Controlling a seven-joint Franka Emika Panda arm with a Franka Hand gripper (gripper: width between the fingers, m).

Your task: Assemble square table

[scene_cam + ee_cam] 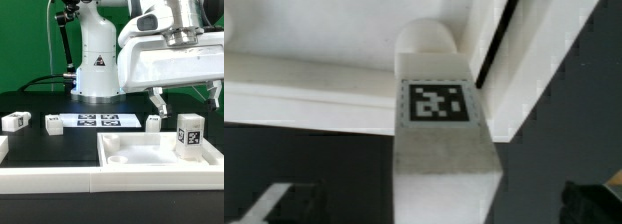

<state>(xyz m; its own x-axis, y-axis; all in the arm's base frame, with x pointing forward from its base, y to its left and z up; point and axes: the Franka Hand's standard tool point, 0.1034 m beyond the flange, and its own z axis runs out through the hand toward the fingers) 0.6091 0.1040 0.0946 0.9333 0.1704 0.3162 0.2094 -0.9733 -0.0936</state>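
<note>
A black table (pixel 40 142) fills the lower half of the exterior view, its surface matte and dark. Toward the back of it, about the middle of that view, the marker board (pixel 97 121) lies flat, thin and white, with several black-and-white tags printed in two rows along it. Across the front, a long white border wall (pixel 50 182) runs from the exterior view's left to its right, low and straight. Behind the table hangs a green backdrop (pixel 25 40), and dark cables (pixel 45 80) trail along the table's far edge on the exterior view's left.
</note>
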